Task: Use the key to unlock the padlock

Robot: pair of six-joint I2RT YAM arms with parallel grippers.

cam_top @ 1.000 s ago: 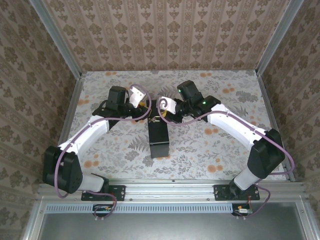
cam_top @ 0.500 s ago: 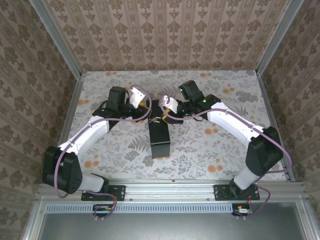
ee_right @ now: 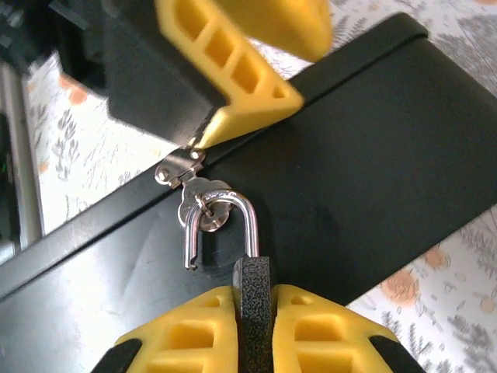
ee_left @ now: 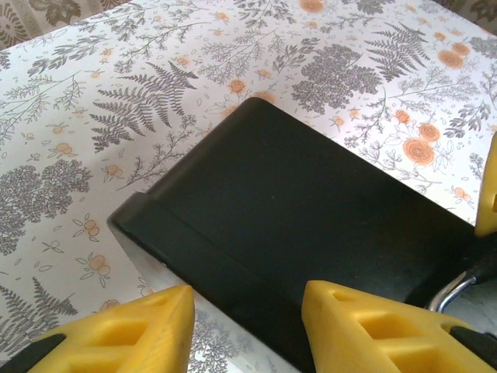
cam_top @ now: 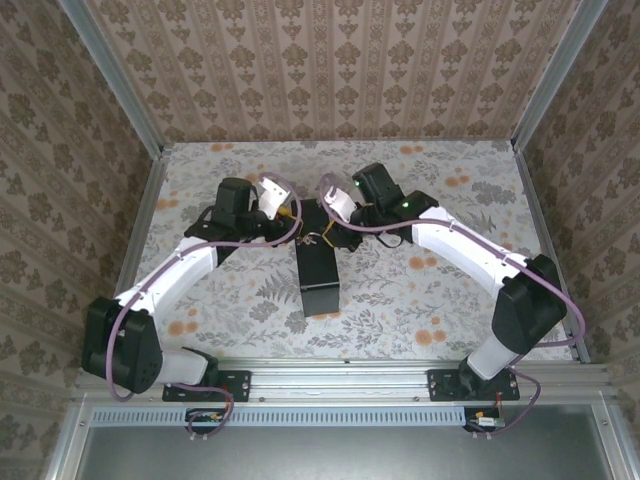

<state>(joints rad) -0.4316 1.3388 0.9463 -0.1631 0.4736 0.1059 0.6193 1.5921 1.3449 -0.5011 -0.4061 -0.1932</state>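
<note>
Right claw point(ee_right: 254, 299) moved in, clenched on padlock point(ee_right: 253, 273); left claw point(ee_left: 247, 301) half-open over box point(ee_left: 295, 210), fingertip point(ee_right: 233, 116) at hasp point(ee_right: 180, 167).

Between the yellow right fingers point(ee_right: 186, 334) the padlock point(ee_right: 253, 299) is showing speckled black, its shackle point(ee_right: 250, 214) gleaming silver. Beyond them the box point(ee_left: 311, 210) is showing plain matte black. Past the yellow left fingers point(ee_left: 132, 334) the tablecloth point(ee_left: 93, 155) is showing white, with grey ferns and orange blossoms.

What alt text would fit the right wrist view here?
The right claw is clamped on a dark padlock at the bottom of the frame. Its silver shackle is hooked through the hasp of a black box, with one leg apparently free. A yellow finger of the other arm touches the hasp from above.
</note>
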